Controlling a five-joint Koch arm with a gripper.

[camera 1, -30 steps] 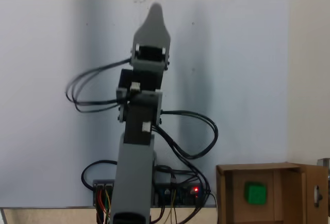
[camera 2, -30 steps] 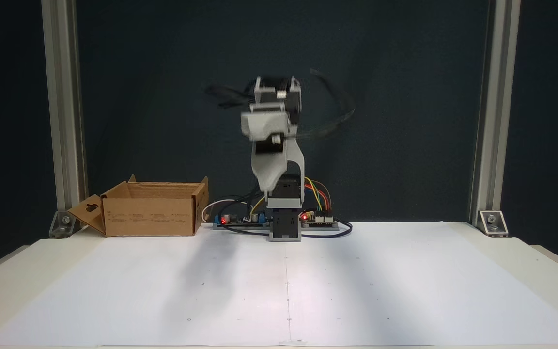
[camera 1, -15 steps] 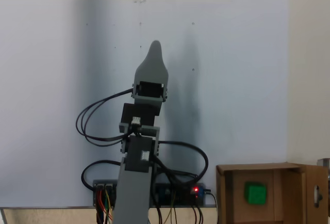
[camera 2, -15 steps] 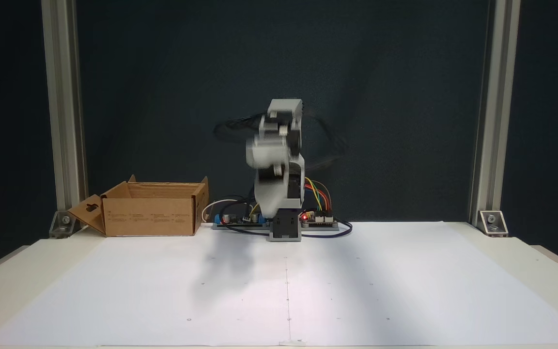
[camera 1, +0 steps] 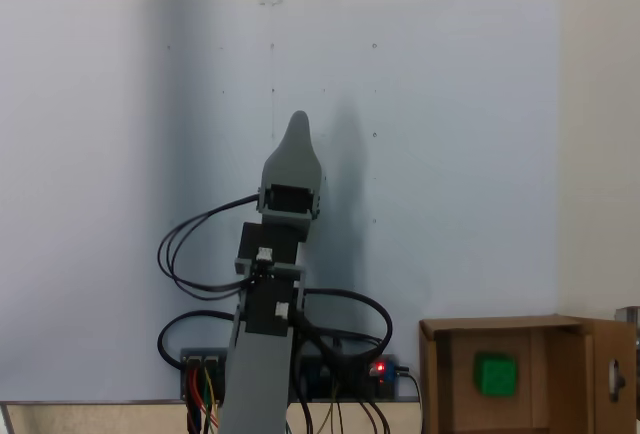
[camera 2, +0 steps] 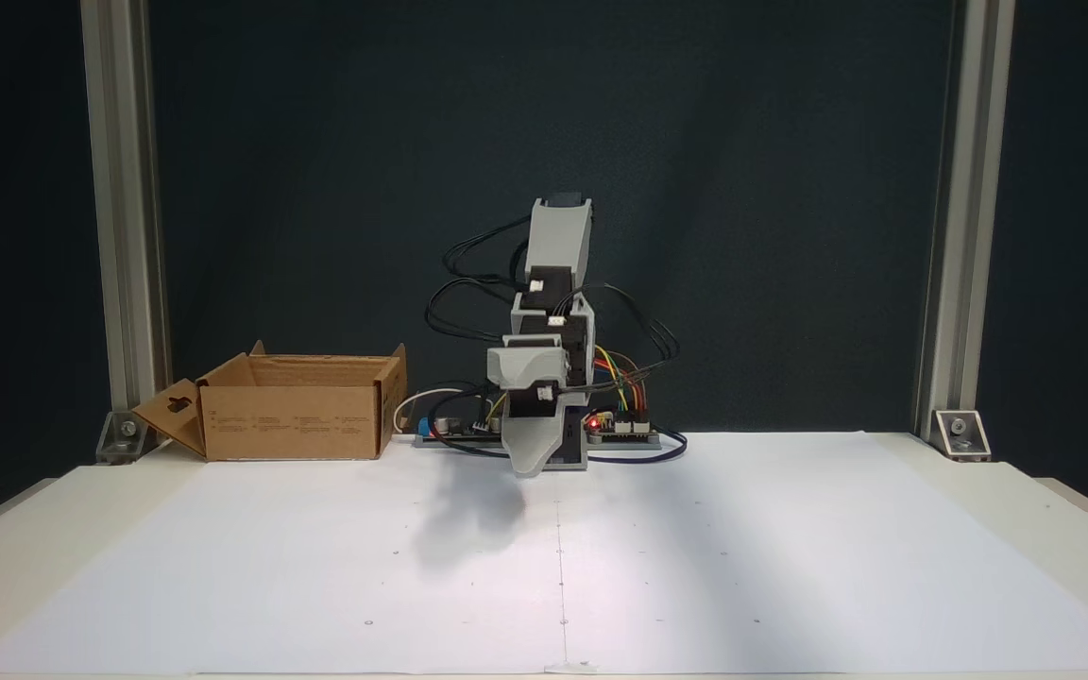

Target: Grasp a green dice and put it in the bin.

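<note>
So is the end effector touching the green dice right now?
Apart. In a fixed view the green dice lies inside the bin, while the end effector is far off over the white sheet, a wide stretch of bare sheet between them.

The grey arm [camera 2: 555, 283] is folded tightly above its base, upper links rising and the gripper [camera 2: 527, 465] pointing mostly outward with its tip close over the tabletop, while in a fixed view from above the gripper [camera 1: 296, 126] shows one tapered tip, fingers overlapping.
</note>
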